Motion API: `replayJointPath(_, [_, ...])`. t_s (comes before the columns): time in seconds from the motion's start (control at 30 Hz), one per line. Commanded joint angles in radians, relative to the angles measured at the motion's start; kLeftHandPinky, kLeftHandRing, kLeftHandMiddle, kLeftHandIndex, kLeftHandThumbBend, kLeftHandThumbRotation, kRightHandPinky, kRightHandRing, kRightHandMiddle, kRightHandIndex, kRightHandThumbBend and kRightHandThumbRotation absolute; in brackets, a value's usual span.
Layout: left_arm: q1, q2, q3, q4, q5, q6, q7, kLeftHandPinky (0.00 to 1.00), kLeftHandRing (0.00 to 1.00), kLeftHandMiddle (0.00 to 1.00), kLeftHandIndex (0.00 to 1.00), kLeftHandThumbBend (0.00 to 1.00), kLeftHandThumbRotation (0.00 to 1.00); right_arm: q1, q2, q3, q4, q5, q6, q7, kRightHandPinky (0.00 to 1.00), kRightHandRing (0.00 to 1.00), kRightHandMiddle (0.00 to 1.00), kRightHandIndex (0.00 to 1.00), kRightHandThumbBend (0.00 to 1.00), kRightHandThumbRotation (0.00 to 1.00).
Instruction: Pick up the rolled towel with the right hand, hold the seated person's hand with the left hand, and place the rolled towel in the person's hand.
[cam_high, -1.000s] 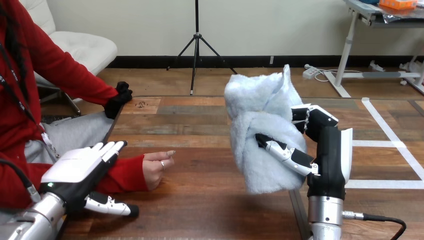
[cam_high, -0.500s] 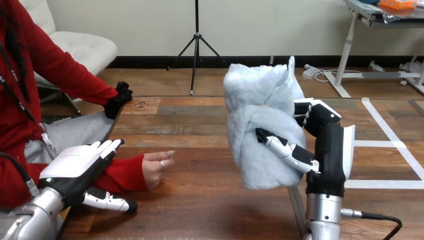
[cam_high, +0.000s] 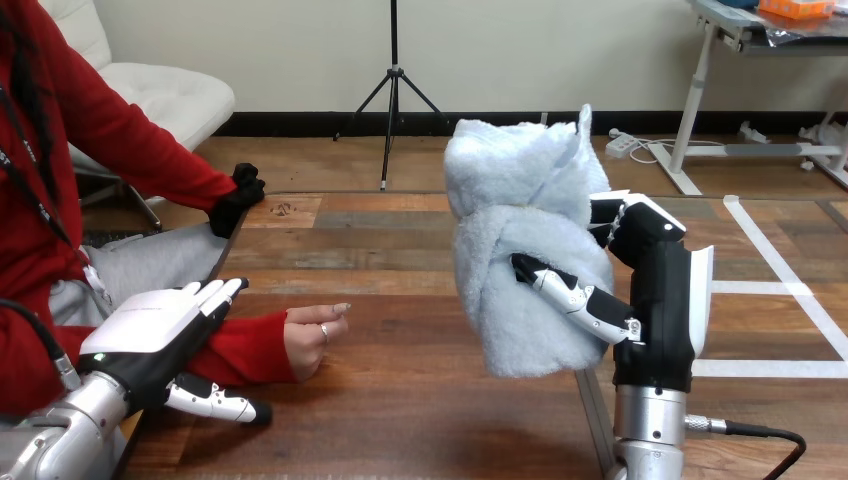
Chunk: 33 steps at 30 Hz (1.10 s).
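Note:
The rolled towel (cam_high: 520, 240), pale blue and fluffy, stands upright above the table, right of centre. My right hand (cam_high: 655, 300) is shut on it, thumb across its front and fingers round its right side. The person's hand (cam_high: 315, 335), with a red sleeve, rests on the table at the left, fingers loosely curled and pointing right. My left hand (cam_high: 160, 335) is open at the lower left, its fingers lying over the red sleeve near the wrist and its thumb low over the table, not curled round it.
The wooden table (cam_high: 400, 420) runs from the person's side to white tape lines (cam_high: 770, 368) at the right. A dark seam (cam_high: 595, 420) crosses the tabletop beside my right forearm. The person's other hand, in a black glove (cam_high: 237, 195), sits at the table's far left corner.
My right hand has lifted the towel slightly and tipped it a little to the left. My left hand has stayed almost still beside the red sleeve. The person's hand has stayed still.

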Motion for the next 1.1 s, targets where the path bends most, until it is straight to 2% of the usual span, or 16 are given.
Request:
replayJointPath(0.0, [-0.067, 0.006, -0.023, 0.007, 0.018, 0.039, 0.09, 1.0, 1.0, 1.0, 1.0, 1.0, 0.57, -0.033, 0.014, -0.022, -0.067, 0.023, -0.043, 0.014, 0.3, 0.36, 0.44, 0.45, 0.75, 0.0])
replayJointPath(0.27, [-0.06, -0.008, -0.065, 0.004, 0.069, 0.137, 0.24, 0.97, 1.0, 1.0, 1.0, 1.0, 0.59, -0.027, 0.017, -0.033, -0.076, 0.019, -0.051, 0.027, 0.3, 0.36, 0.44, 0.45, 0.76, 0.0])
replayJointPath(0.37, [-0.057, -0.014, -0.076, 0.003, 0.081, 0.164, 0.272, 0.96, 1.0, 1.0, 1.0, 1.0, 0.58, -0.025, 0.019, -0.036, -0.079, 0.02, -0.053, 0.033, 0.3, 0.36, 0.44, 0.45, 0.76, 0.0])
replayJointPath(0.63, [-0.054, -0.027, -0.099, 0.004, 0.089, 0.213, 0.308, 0.94, 0.98, 0.99, 1.0, 1.0, 0.54, -0.013, 0.02, -0.042, -0.101, -0.002, -0.047, 0.023, 0.3, 0.36, 0.44, 0.45, 0.75, 0.0])
replayJointPath(1.07, [-0.06, -0.043, -0.11, 0.033, 0.08, 0.222, 0.324, 0.87, 0.91, 0.92, 0.96, 1.0, 0.48, 0.0, 0.029, -0.05, -0.124, 0.017, -0.057, 0.053, 0.29, 0.35, 0.44, 0.45, 0.76, 0.0])
